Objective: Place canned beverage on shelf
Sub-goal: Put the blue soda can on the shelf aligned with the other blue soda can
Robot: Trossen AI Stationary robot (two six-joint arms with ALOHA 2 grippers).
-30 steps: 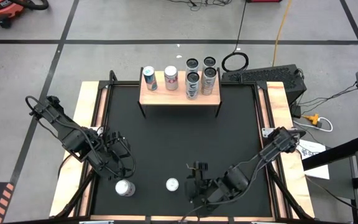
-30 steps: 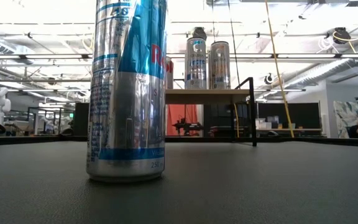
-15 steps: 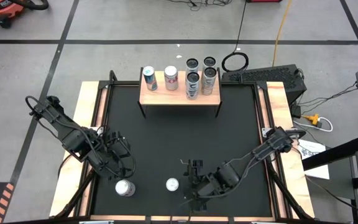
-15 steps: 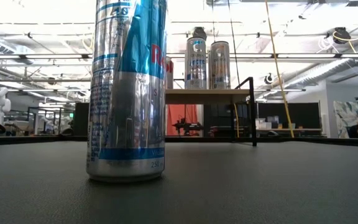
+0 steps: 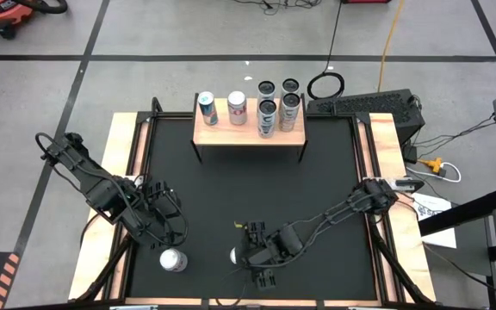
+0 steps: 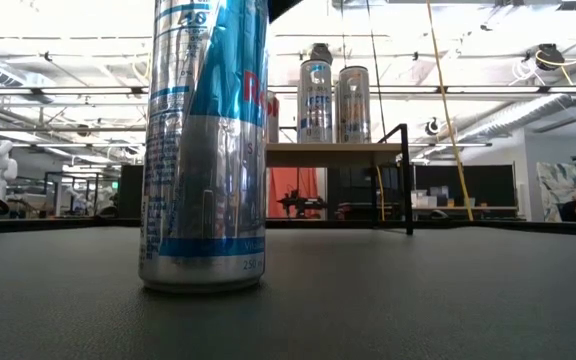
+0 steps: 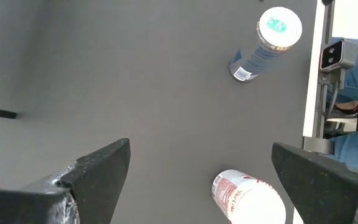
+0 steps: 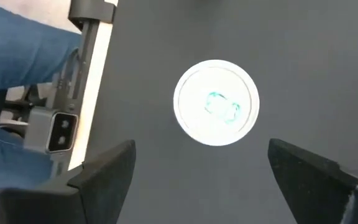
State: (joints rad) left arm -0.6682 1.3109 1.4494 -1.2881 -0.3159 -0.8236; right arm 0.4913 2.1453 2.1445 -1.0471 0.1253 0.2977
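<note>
A: Right gripper (image 5: 246, 251) is directly above the blue can (image 8: 216, 102) near the front edge of the black table (image 5: 248, 198). Fingers spread wide, nothing held.

B: Left one?

A: Left gripper (image 5: 169, 234) is jaws apart too, just behind the red-and-white can (image 5: 173, 259), not touching.

B: Shelf?

A: The shelf (image 5: 248, 133) sits at the table's back edge, well apart from both grippers, six cans upright on it.

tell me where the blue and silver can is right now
In the high view the blue and silver can stands upright at the near edge of the black table, directly under the right gripper and right of the red and white can.
</note>
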